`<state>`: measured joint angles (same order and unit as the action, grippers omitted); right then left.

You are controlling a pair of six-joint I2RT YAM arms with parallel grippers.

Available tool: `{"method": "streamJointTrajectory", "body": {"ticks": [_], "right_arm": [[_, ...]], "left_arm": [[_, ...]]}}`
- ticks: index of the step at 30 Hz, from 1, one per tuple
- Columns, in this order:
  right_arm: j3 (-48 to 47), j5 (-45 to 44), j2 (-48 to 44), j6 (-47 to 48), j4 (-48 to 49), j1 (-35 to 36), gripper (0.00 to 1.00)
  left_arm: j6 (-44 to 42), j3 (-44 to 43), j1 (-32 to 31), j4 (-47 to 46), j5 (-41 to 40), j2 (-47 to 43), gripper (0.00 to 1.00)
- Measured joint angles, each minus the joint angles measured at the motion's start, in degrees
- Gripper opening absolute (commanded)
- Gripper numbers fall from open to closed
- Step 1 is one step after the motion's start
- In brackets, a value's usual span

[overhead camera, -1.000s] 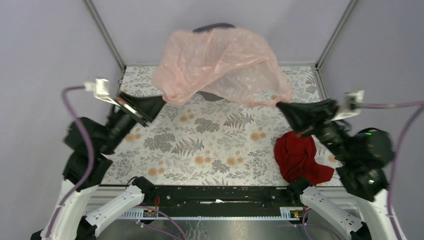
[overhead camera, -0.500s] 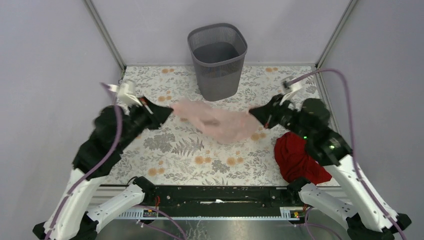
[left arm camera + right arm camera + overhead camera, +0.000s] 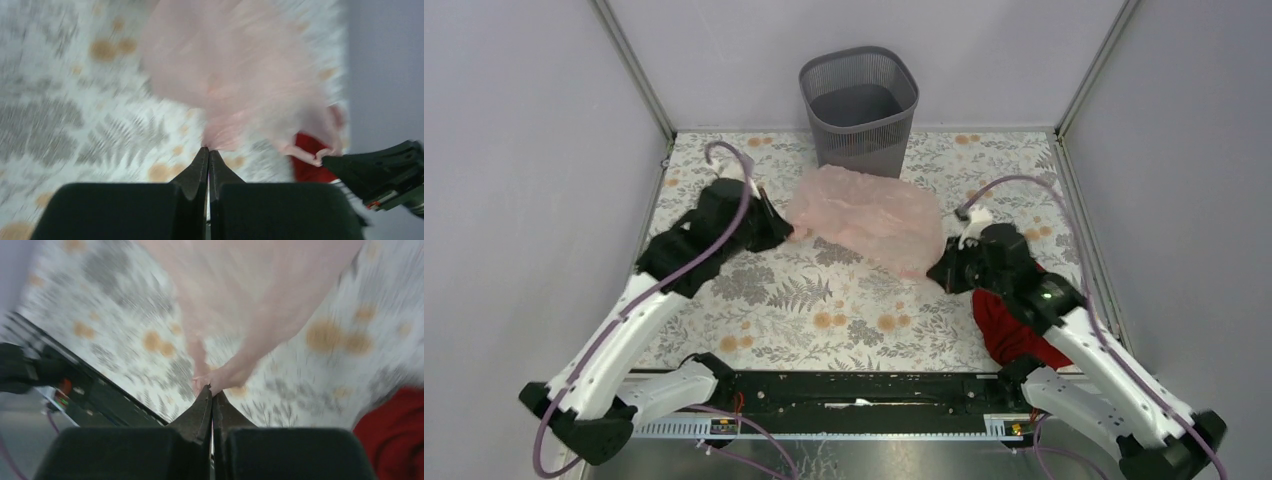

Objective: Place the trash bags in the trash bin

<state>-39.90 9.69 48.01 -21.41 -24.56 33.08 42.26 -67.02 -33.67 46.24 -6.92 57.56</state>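
The pale-pink filmy trash bag [image 3: 864, 212] is stretched between my two grippers, low over the floral table, just in front of the trash bin. My left gripper [image 3: 786, 233] is shut on the bag's left edge [image 3: 215, 135]. At the right, my right gripper [image 3: 936, 272] is shut on the bag's lower right corner [image 3: 225, 377]. The dark grey mesh trash bin [image 3: 860, 108] stands upright at the back centre, with nothing showing inside it. Both wrist views are motion-blurred. In the left wrist view the right gripper [image 3: 325, 161] appears at the far right, holding the bag's other end.
A dark red cloth [image 3: 1014, 325] lies on the table at the right, under my right arm, also seen as the red cloth [image 3: 395, 435] in the right wrist view. Grey walls and metal frame posts [image 3: 634, 70] enclose the table on three sides.
The bag dropped from high in front of the bin to low over the table. Both arms came down, and the bag has spread wider since half a second ago.
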Motion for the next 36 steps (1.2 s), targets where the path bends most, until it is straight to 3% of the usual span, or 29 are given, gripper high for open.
{"method": "streamJointTrajectory", "body": {"ticks": [3,6,11,15,19,22,27,36], "right_arm": [[-13.79,-1.18,-4.28,3.39,-3.3,0.0,0.0],[-24.94,-1.16,-8.5,5.55,2.64,0.0,0.0],[-19.21,0.42,-10.73,4.96,10.25,0.0,0.0],[-14.08,0.44,-1.95,3.78,1.99,-0.02,0.0],[-19.58,2.47,-0.81,3.67,-1.81,-0.02,0.0],[-26.12,3.58,0.15,3.65,1.55,0.0,0.0],[-27.19,3.45,1.53,2.58,3.67,0.0,0.0],[-28.52,8.37,8.59,1.99,3.54,0.0,0.02]], "left_arm": [[0.0,-11.43,0.0,-0.76,0.42,-1.22,0.0],[0.52,-19.47,0.0,-8.66,-0.04,-5.38,0.0],[3.54,-13.4,0.02,-10.03,-2.27,-12.22,0.0],[2.38,-11.45,0.0,-4.31,-2.36,-7.32,0.0],[-1.73,-18.64,0.0,-1.88,-2.29,-3.39,0.0],[-5.2,-21.97,0.0,-5.18,-3.06,-5.18,0.0],[-10.82,-22.08,0.02,-7.63,-3.48,-7.1,0.0],[-18.38,-19.23,0.0,-9.73,6.08,-4.7,0.0]]}}
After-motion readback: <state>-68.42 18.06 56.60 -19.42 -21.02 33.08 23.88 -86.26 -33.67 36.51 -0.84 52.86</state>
